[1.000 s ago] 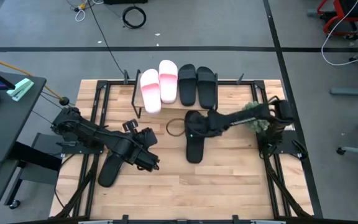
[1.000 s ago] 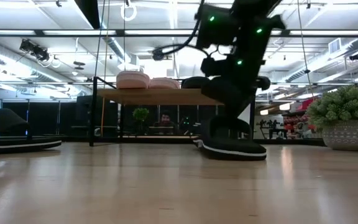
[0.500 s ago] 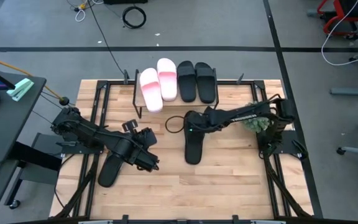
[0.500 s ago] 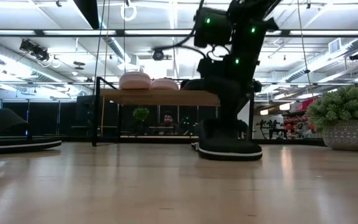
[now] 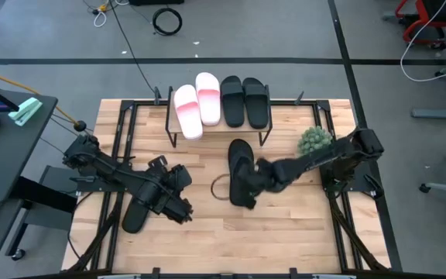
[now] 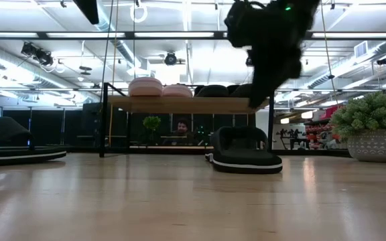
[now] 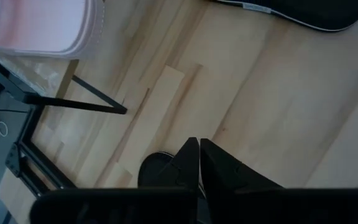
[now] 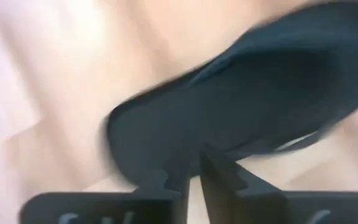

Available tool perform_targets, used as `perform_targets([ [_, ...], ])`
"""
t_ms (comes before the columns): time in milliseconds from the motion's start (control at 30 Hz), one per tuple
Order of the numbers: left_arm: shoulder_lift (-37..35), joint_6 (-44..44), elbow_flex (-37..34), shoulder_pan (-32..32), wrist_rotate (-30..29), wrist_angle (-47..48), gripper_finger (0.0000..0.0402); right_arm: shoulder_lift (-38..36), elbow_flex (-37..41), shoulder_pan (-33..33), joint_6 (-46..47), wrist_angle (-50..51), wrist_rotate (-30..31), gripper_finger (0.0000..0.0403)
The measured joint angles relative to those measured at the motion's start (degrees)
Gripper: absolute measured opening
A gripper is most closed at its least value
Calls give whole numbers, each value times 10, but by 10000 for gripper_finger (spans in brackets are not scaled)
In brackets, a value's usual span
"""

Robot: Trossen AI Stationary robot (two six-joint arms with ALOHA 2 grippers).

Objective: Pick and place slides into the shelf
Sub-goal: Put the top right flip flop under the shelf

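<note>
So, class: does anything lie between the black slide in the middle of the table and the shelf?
Nothing visible does. Only bare table separates the black slide from the shelf; the plant stands off to one side.

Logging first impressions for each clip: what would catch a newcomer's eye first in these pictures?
Probably the four sandals lined up on the shelf at the table's far edge: two pink sandals beside two black sandals. Next, the right gripper sits over the near end of a black sandal lying mid-table in front of the shelf. The left gripper waits beside another black sandal at the near left.
</note>
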State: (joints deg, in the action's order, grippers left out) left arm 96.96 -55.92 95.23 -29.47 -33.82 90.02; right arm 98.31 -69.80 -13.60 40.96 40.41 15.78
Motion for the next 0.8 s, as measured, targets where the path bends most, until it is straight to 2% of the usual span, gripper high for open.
perform_targets([
  [100, 0, -5, 0, -8, 1, 0, 15, 30, 0, -40, 15, -17, -12, 10],
  [300, 0, -5, 0, -10, 0, 0, 5, 78, 1, -81, 40, -100, -15, 5],
  [500, 0, -4, 0, -9, 0, 0, 23, 116, 1, -59, 28, -130, -11, 3],
  [700, 0, -4, 0, -9, 0, 0, 8, 132, -1, -20, 10, -124, -14, 2],
  [800, 0, 8, 0, -9, 0, 0, 4, 127, -1, 1, 9, -102, 4, 2],
])
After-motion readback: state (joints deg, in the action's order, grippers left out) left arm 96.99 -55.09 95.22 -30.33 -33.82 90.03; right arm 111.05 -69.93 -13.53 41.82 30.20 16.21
